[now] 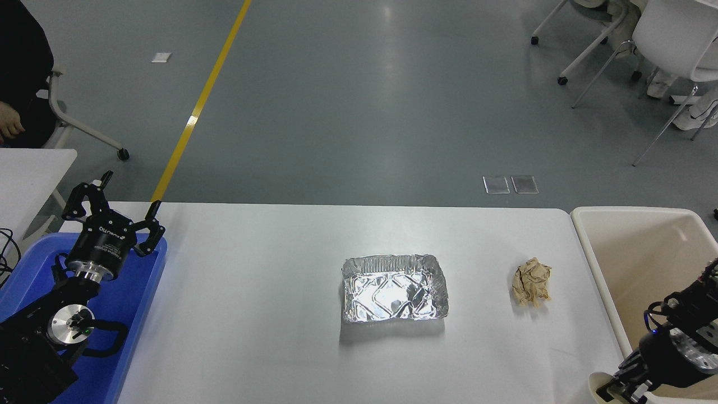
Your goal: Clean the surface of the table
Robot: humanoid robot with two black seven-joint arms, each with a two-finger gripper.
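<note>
White table surface (pixel 252 314), grey floor (pixel 364 101)

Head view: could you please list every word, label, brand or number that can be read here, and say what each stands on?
"ROBOTIQ": white print on the black body of the left gripper, seen at a slant and only just legible.
Foil tray: embossed ridges only, no text.
Crumpled brown paper: no print visible.
Blue bin and beige bin: no labels visible.
Right gripper: no readable marking.

Black arms (pixel 39 331), silver joints, white gripper lettering
</note>
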